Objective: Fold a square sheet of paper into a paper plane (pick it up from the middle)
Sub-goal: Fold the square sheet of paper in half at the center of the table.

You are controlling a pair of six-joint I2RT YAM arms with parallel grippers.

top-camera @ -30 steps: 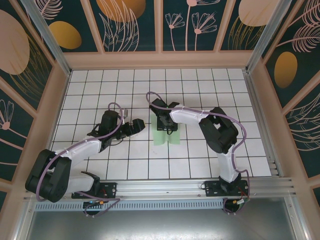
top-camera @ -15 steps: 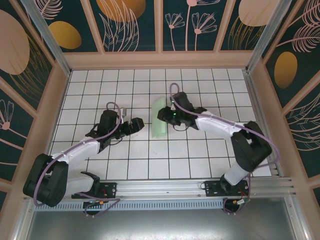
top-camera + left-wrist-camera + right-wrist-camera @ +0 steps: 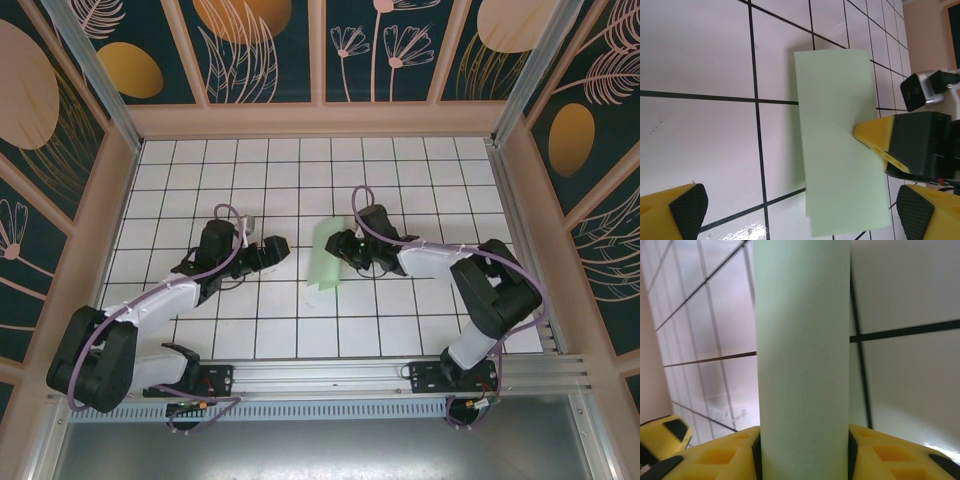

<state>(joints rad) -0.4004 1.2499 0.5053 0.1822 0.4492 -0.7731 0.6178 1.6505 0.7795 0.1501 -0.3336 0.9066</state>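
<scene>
Paper (image 3: 802,360) fills the gap between right jaws, per wrist view.

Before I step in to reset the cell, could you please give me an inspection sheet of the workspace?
Surface: white table with black grid lines; a few small faint marks seen.
Job's things: pale green sheet of paper, folded into a long strip, near the middle; no finished plane.
Clutter: nothing seen.
Grippers: left gripper open, apart from the paper, on its left; right gripper at the strip's right edge, its fingers either side of the paper, grip unclear.
Cables: purple cables run along both arms, looping up near each wrist.
Surroundings: floral wall panels on three sides; metal rail along the near edge.
</scene>
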